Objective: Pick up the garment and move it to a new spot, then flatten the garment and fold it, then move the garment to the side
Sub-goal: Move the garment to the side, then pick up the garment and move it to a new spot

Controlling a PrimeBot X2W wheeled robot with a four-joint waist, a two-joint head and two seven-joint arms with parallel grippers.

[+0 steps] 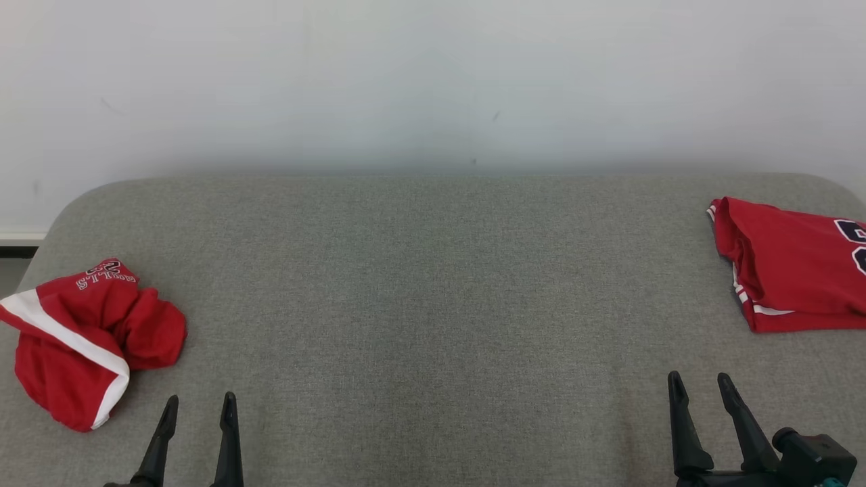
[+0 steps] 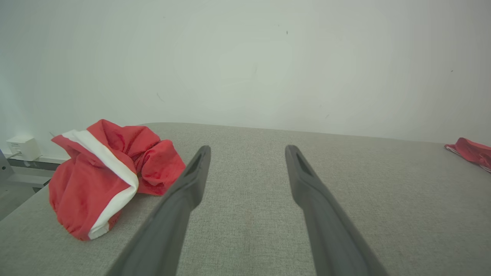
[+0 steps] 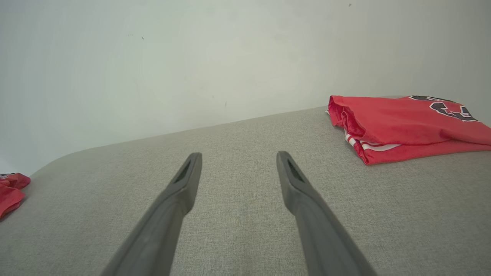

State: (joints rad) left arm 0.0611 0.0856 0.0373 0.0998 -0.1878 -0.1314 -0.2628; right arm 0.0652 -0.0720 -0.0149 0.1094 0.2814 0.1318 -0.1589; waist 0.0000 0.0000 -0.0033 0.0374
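A crumpled red garment (image 1: 88, 338) with a white stripe and lettering lies bunched at the left end of the grey padded table (image 1: 433, 284). It shows in the left wrist view (image 2: 99, 180) just left of my fingers, and at the far left edge of the right wrist view (image 3: 9, 191). My left gripper (image 1: 199, 400) (image 2: 247, 149) hovers open and empty near the front edge, right of that garment. At the front right, my right gripper (image 1: 700, 379) (image 3: 238, 155) is also open and empty.
A second red garment (image 1: 791, 264) (image 3: 406, 126) (image 2: 472, 153), folded flat with dark numerals, lies at the table's right end. A pale wall (image 1: 433, 81) stands behind the table. A white box (image 2: 23, 147) sits beyond the left edge.
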